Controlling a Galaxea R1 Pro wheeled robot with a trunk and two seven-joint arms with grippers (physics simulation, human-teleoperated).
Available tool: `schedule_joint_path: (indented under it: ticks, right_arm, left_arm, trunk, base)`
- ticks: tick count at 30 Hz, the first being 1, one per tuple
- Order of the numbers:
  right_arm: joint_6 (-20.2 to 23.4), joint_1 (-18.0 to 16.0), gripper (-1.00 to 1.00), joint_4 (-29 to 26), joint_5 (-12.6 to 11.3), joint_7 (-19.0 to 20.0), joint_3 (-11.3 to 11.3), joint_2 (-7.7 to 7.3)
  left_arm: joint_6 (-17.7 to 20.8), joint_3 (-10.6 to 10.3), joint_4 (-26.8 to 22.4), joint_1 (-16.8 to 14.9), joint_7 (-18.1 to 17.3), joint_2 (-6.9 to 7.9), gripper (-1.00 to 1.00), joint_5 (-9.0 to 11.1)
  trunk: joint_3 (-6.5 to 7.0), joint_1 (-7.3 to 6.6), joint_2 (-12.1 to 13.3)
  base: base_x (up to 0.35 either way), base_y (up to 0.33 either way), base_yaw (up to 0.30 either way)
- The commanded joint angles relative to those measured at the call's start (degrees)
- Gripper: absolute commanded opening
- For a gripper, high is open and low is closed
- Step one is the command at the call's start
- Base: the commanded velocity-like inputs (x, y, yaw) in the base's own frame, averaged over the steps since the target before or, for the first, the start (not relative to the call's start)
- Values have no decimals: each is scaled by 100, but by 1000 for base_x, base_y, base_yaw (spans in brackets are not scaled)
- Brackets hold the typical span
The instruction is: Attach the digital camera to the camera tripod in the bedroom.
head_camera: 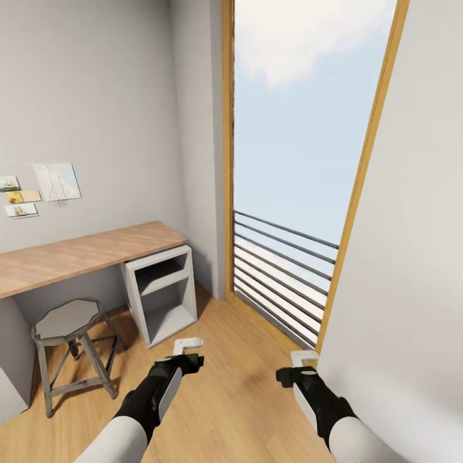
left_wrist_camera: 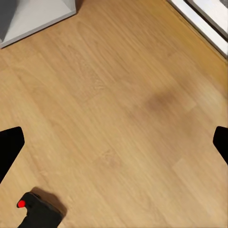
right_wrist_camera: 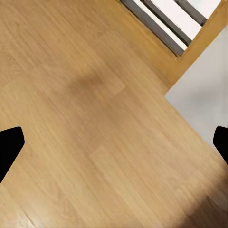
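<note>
The digital camera, black with a red button on top, lies on the light wood floor at the edge of the left wrist view, beside one finger of my left gripper. That gripper is open, with bare floor between its black fingertips. In the head view my left gripper hangs low over the floor near the desk's cabinet. My right gripper hangs close to the right wall; the right wrist view shows this gripper open over bare floor. The camera tripod is out of view.
A wood-topped desk runs along the left wall, with a white open cabinet under its end and a grey stool in front. Ahead is a tall window with a dark railing. A white wall stands close on the right.
</note>
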Motion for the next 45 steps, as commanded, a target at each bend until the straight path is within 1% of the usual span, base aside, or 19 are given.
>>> schedule_joint_path:
  ticks: [1, 11, 20, 21, 24, 37, 41, 45]
  right_arm:
    - [47, -4, 100, -26, 45, -8, -4, 2]
    - [63, -12, 100, -79, 48, 9, -3, 17]
    - [65, -13, 100, -90, 52, 33, 0, 27]
    - [65, -13, 100, -92, 94, 38, 12, 25]
    - [65, -13, 100, -93, 108, 39, 24, 18]
    - [50, -13, 100, -134, 123, 41, 75, 15]
    - [50, -13, 100, -222, 126, 40, 72, 12]
    - [68, -13, 100, -394, 122, 45, 58, 0]
  left_arm:
    - [43, 16, -22, -3, 21, -11, 100, 22]
    - [87, 22, -72, -7, 48, -32, 100, 30]
    - [91, 40, -159, -8, 51, -21, 100, 44]
    - [92, 42, -204, -8, 49, 0, 100, 142]
    - [92, 36, -221, -8, 39, 14, 100, 196]
    - [114, 36, -247, -8, 9, 43, 100, 236]
    - [129, 44, -245, -8, -3, 88, 100, 240]
    - [222, 52, -244, -8, -66, 170, 100, 242]
  trunk:
    - [-7, 0, -4]
    - [-7, 0, -4]
    - [-168, 198, -365]
    - [-186, 219, -405]
    - [-240, 285, -525]
    - [-473, 571, -1046]
    - [-545, 659, -1207]
    - [-617, 747, -1367]
  base:
    - [0, 0, 0]
    - [0, 0, 0]
    - [0, 0, 0]
    - [0, 0, 0]
    - [0, 0, 0]
    - [0, 0, 0]
    - [0, 0, 0]
    - [0, 0, 0]
